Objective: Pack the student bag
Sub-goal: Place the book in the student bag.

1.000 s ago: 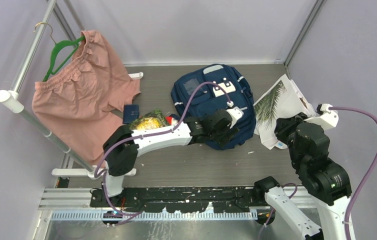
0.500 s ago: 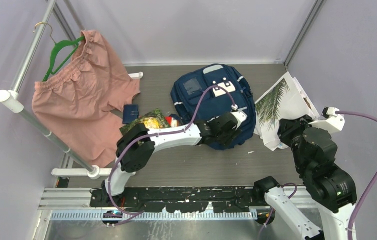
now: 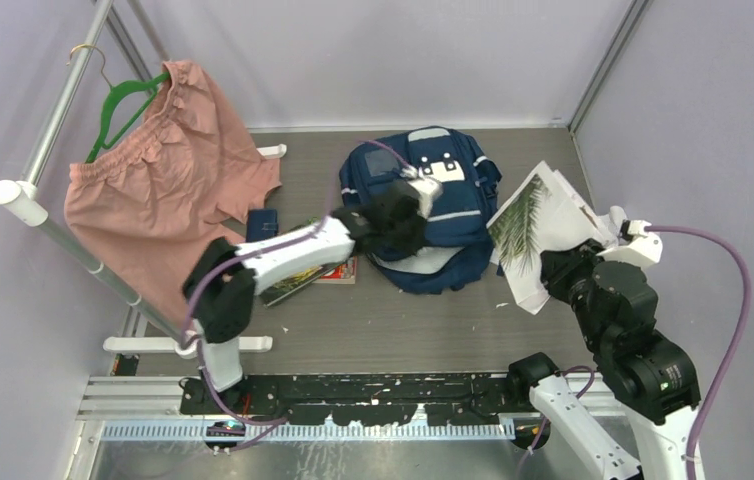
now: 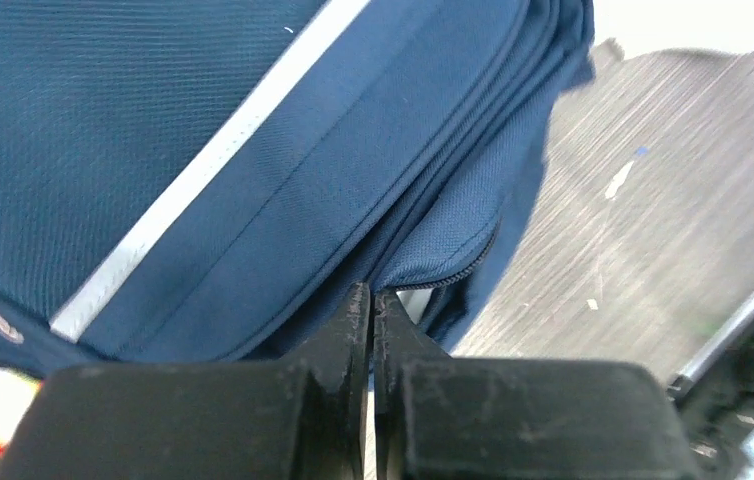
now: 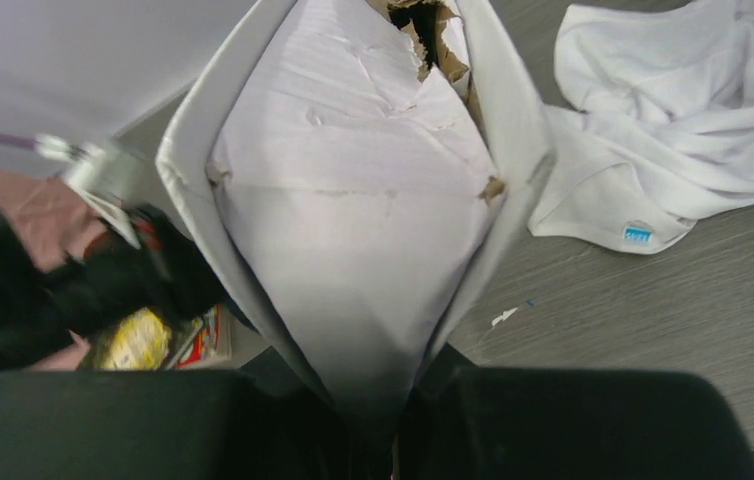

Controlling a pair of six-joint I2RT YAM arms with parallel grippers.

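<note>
The student bag point(image 3: 458, 200), navy with white stripes, lies flat at the table's middle, and pale grey lining point(image 3: 425, 262) shows at its near edge. My left gripper point(image 3: 396, 232) sits over the bag's near left part. In the left wrist view its jaws point(image 4: 371, 300) are pressed together on the bag point(image 4: 203, 150) at its zipper edge. My right gripper point(image 3: 559, 272) is shut on a white package with a palm-leaf print point(image 3: 531, 225), held tilted just right of the bag. In the right wrist view the hollow package widens above the gripper point(image 5: 393, 425).
Pink shorts point(image 3: 153, 190) hang from a green hanger point(image 3: 118, 105) on a rack at the left. A small navy wallet point(image 3: 263, 222) and flat colourful books point(image 3: 338, 271) lie left of the bag. A white cloth point(image 5: 663, 140) lies at the right.
My left gripper went from open to shut, and its arm swung back and left, pulling the bag's edge so that lining shows. My right gripper carried the package left, toward the bag.
</note>
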